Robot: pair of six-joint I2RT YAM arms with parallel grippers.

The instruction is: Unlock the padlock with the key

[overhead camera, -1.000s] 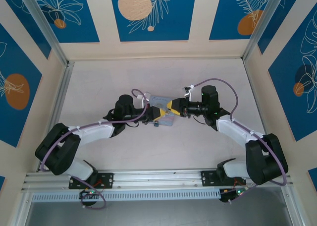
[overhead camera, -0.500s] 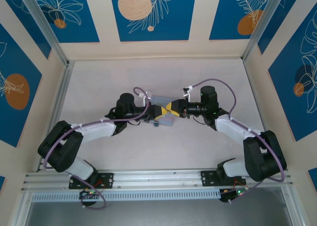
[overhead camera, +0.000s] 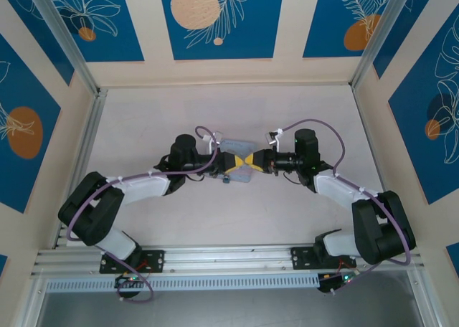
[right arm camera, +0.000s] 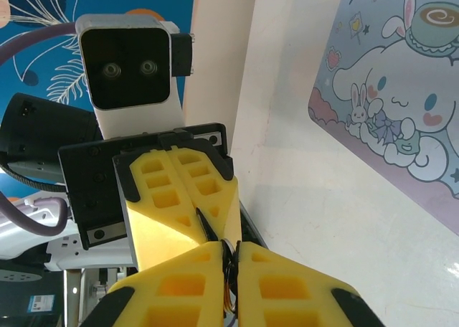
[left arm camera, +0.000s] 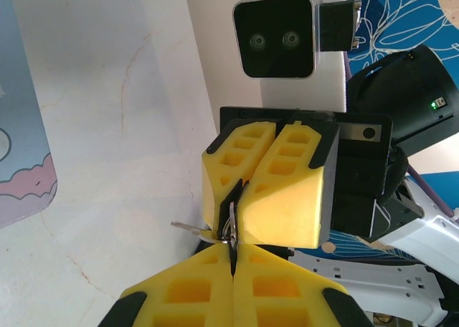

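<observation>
A second ago the right hand [overhead camera: 253, 160] stood a little back with its fingers parted. Now it has nearly closed and come forward, so that it meets the left hand [overhead camera: 239, 162] tip to tip above the pale blue tin [overhead camera: 231, 143]. The left hand was pressed together then and is so now, while the tin has not shifted on the desk [overhead camera: 179, 112]. The overhead view shows the two yellow hands as one bow-tie shape over the tin. It also shows a tiny dark, bluish speck, the padlock [overhead camera: 225, 181], on the desk just beside the tin's near edge; it is too small to make out further. The left wrist view brings out what the overhead cannot. The left fingers are pressed together, the right ones still slightly parted, and a small piece of metal, the key [left arm camera: 231, 231], is pinched in the seam where all four tips meet. A thin silvery sliver of it pokes out sideways. The right wrist view shows the same pinch from the other side, a dark bit of metal [right arm camera: 229, 261] between the tips, and the tin's cartoon-rabbit print [right arm camera: 401, 126] off to one side. The padlock lies lower left of the joined hands, near them but touching neither.
</observation>
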